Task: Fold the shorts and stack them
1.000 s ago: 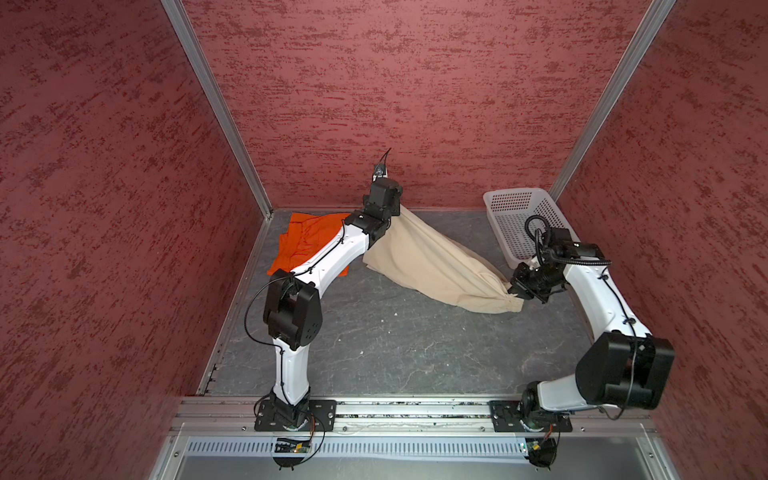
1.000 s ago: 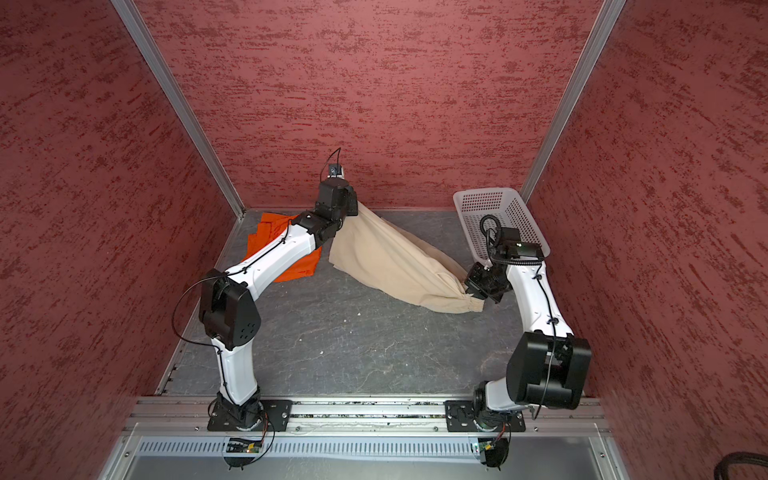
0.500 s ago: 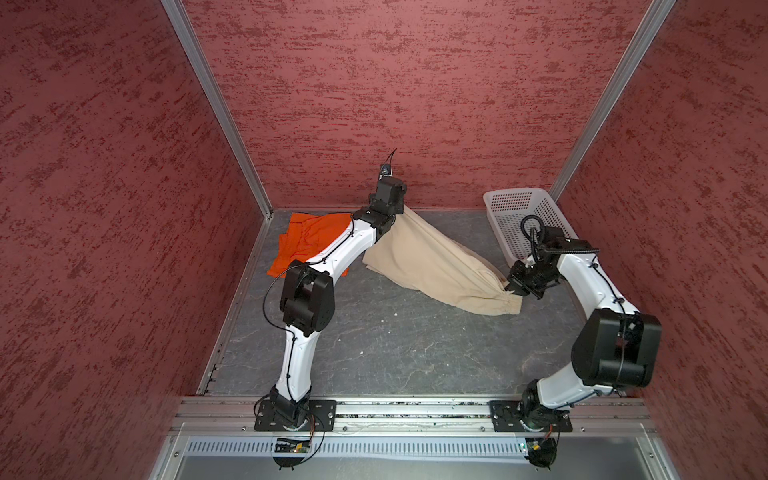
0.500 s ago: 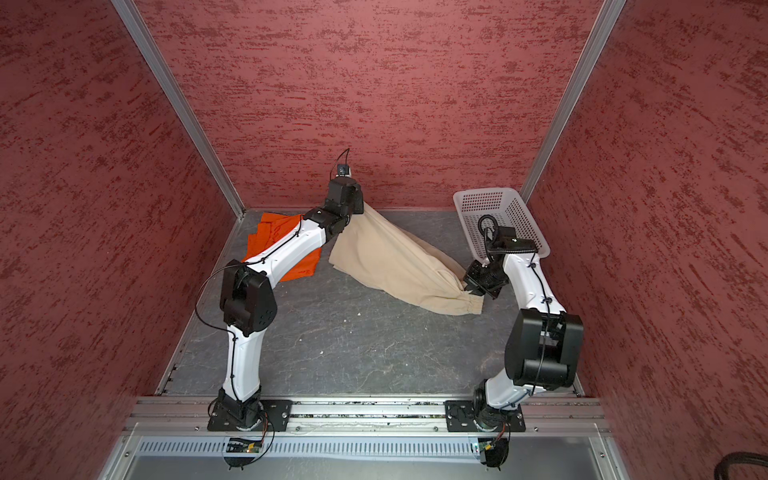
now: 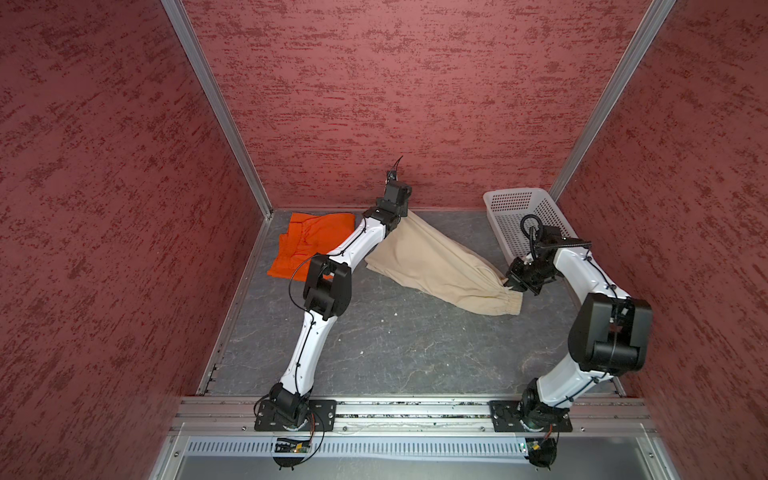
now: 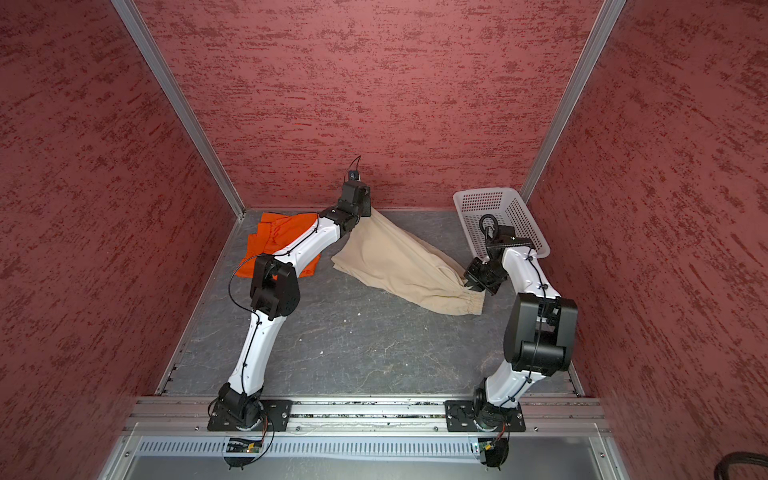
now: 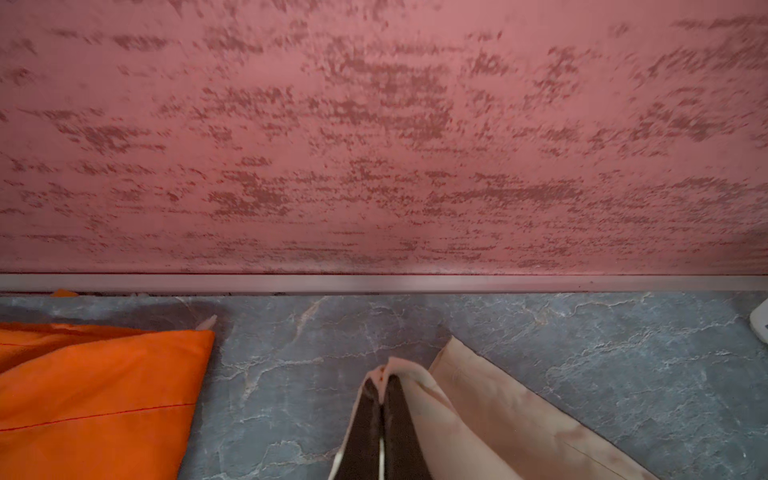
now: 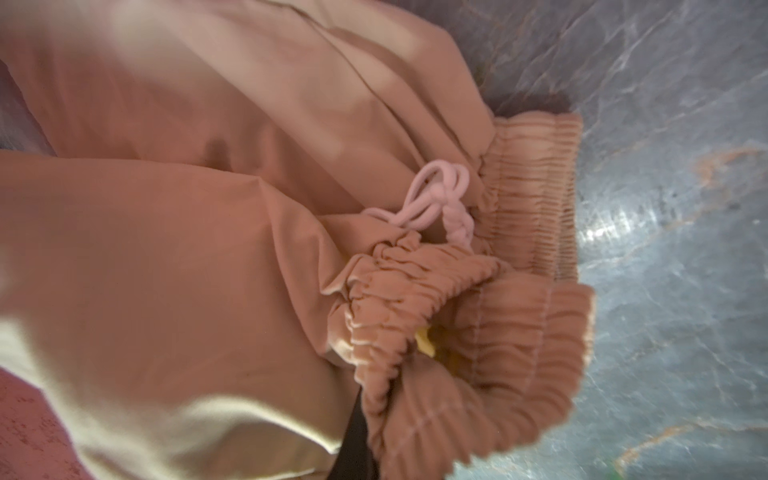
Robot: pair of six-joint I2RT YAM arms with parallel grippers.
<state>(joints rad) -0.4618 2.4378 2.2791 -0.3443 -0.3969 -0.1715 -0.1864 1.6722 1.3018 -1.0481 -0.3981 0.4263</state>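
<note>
Beige shorts (image 5: 436,266) are stretched across the back of the grey tabletop (image 5: 395,340), held at both ends. A hem corner is pinched between the closed jaws of the left gripper (image 7: 381,386) near the back wall. The gathered waistband is clamped by the right gripper (image 5: 508,286), its jaws closed on the cloth. Orange shorts (image 5: 305,245) are laid just beside, at the left, and a white basket (image 5: 515,205) is set at the right.

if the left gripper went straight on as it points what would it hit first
Probably the back wall near its metal rail; only bare floor lies ahead of the left gripper, shut on the beige shorts.
</note>
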